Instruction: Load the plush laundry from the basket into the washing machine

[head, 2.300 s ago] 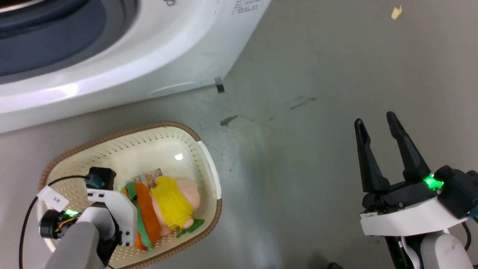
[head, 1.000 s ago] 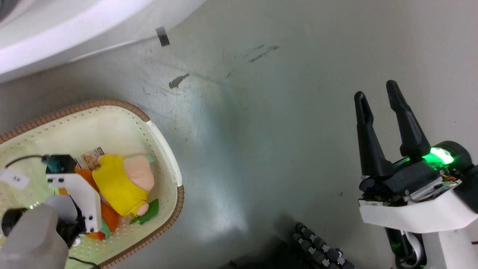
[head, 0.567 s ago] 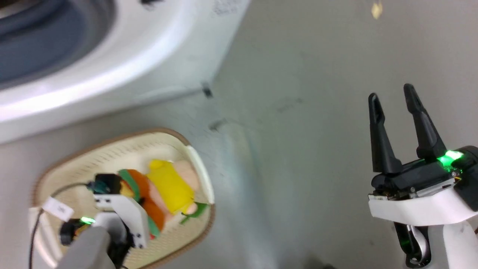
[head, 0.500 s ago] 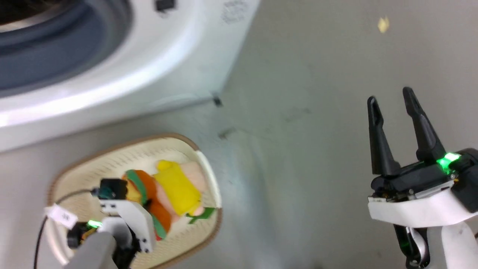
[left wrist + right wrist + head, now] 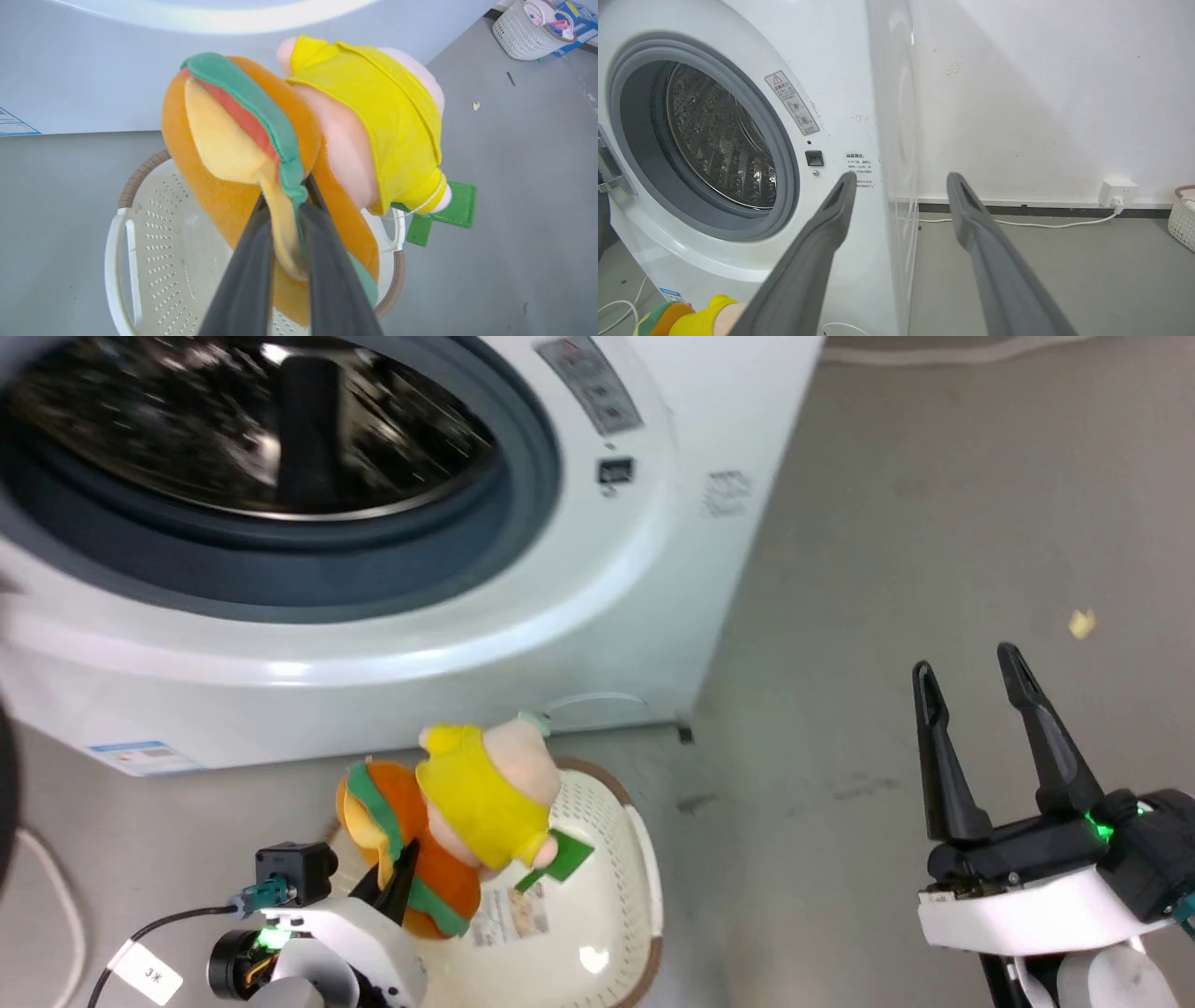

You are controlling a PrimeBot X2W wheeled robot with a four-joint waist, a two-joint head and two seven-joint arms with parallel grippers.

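Note:
The plush laundry (image 5: 448, 821), an orange and green hot-dog toy with a pink toy in a yellow shirt, hangs just above the basket (image 5: 644, 896), in front of the washing machine (image 5: 607, 616). My left gripper (image 5: 397, 877) is shut on the orange and green toy. In the left wrist view the two dark fingers of that gripper (image 5: 286, 210) pinch the toy (image 5: 261, 140) over the cream basket (image 5: 140, 172). The open drum (image 5: 252, 420) shines behind its grey seal. At the lower right my right gripper (image 5: 966, 663) hangs open and holds nothing. In its own view that gripper (image 5: 901, 179) faces the washer (image 5: 840, 116).
A white cable (image 5: 56, 915) lies on the grey floor at the left. A yellow scrap (image 5: 1081, 623) lies on the floor to the right. A wall socket (image 5: 1115, 191) with its cord sits behind the washer, and another white basket (image 5: 1185, 214) stands at the far right.
My left gripper has lifted the plush up out of the basket. The head camera has tilted up, bringing the drum opening into view. The right gripper stays open.

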